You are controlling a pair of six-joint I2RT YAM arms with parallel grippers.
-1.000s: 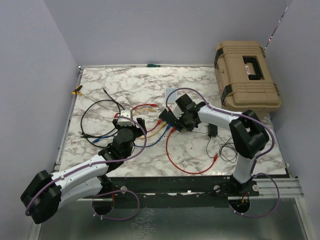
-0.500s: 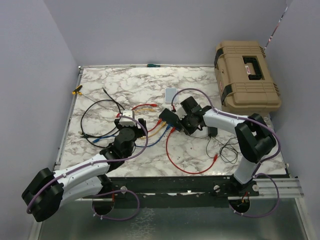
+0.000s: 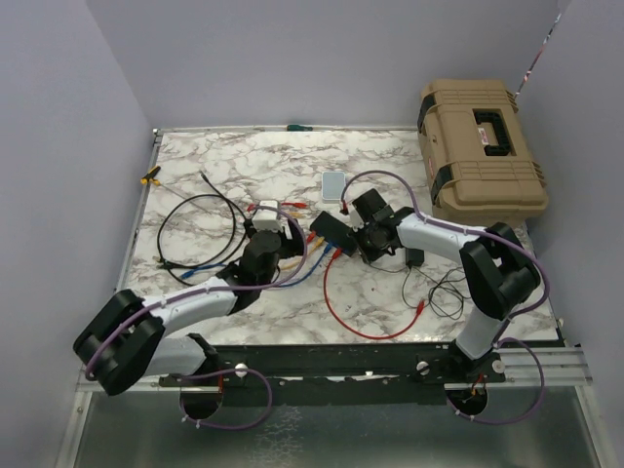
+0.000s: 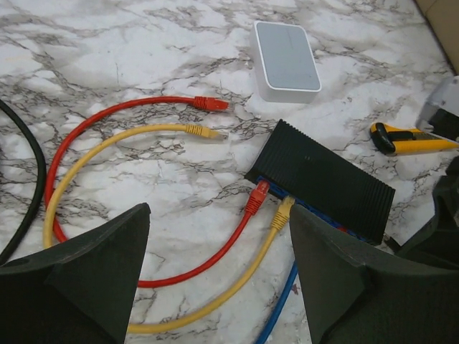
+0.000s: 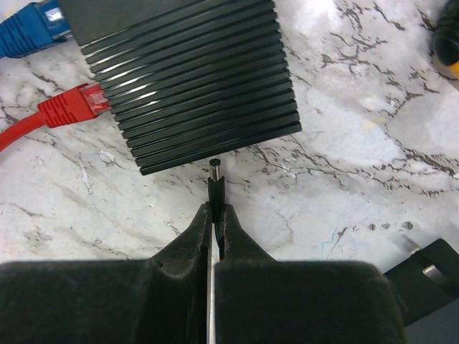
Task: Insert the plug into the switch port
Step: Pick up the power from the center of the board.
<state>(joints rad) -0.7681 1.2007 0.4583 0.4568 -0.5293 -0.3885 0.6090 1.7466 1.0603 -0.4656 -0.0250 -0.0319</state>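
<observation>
While the right claw is pinching the thin black plug between its closed fingertips, the plug's tip is pointing at the ribbed black switch, which is lying just ahead of this claw; whether the two are touching, I cannot tell. Ahead and to the left of it, a red cable and a blue cable are sitting in the switch's edge. The left claw is standing wide open, gripping nothing; the switch is lying ahead of it, a little to its right, on the marble table, with a small grey-white box beyond.
</observation>
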